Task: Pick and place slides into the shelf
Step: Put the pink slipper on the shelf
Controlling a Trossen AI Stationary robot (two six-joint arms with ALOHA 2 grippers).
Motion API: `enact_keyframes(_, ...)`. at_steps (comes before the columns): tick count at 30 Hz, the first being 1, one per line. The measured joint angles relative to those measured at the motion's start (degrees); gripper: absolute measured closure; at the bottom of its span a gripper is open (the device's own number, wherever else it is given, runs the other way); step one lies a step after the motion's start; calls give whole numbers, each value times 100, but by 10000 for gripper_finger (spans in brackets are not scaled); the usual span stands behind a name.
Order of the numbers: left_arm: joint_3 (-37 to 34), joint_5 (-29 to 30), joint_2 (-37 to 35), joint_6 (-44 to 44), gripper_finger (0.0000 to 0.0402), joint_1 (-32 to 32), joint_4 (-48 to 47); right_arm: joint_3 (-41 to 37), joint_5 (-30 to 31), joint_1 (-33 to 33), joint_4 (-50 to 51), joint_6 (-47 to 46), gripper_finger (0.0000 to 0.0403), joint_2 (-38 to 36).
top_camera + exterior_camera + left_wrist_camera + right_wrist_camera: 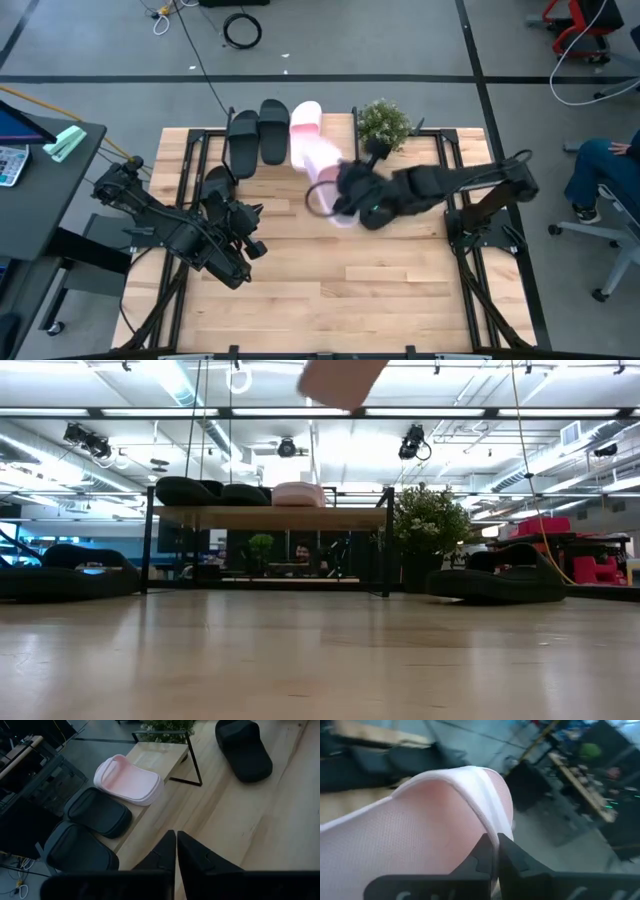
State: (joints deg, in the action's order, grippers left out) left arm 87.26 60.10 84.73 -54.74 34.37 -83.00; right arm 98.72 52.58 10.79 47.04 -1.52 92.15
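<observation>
Pale pink open-toe slide is clamped by its strap edge in the right gripper, raised above the table beside the low wooden-topped black-framed shelf. Shelf top carries two black slides and one pink slide. Left gripper waits over the table, jaws together.

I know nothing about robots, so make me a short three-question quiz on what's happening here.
1. True or false: the right gripper is shut on a pale pink slip-on slide.
2. How many slides lie on the light wooden shelf top: A two, B three, C five?
3. Fill in: the left gripper holds ____.

Key: 1 true. 2 B: two black slides and one pink slide. 3 nothing; its fingers are shut and empty.
</observation>
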Motion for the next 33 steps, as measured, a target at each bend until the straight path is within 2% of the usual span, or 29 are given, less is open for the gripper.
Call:
enact_keyframes(4, 0, 0, 0, 0, 390, 0, 11, 0, 343, -527, -17, 250, 394, -267)
enact_keyframes(7, 0, 0, 0, 0, 394, -2, 18, 0, 188, -1121, -20, 378, 393, -248)
enact_keyframes(10, 0, 0, 0, 0, 394, -2, 20, 0, -413, -1679, -93, 459, 393, -42)
enact_keyframes(18, 0, 0, 0, 4, 378, -2, 21, -4, -451, -2689, -265, 820, 393, 972)
enact_keyframes(23, 0, 2, 0, 33, 389, -2, 6, -5, -50, -2880, -346, 1237, 394, 1608)
enact_keyframes(26, 0, 3, 0, 57, 394, -2, 2, -5, -44, -2894, -477, 1546, 394, 1827)
enact_keyframes(33, 0, 2, 0, 50, 382, -5, 2, -4, -108, -2901, -497, 1521, 376, 2014)
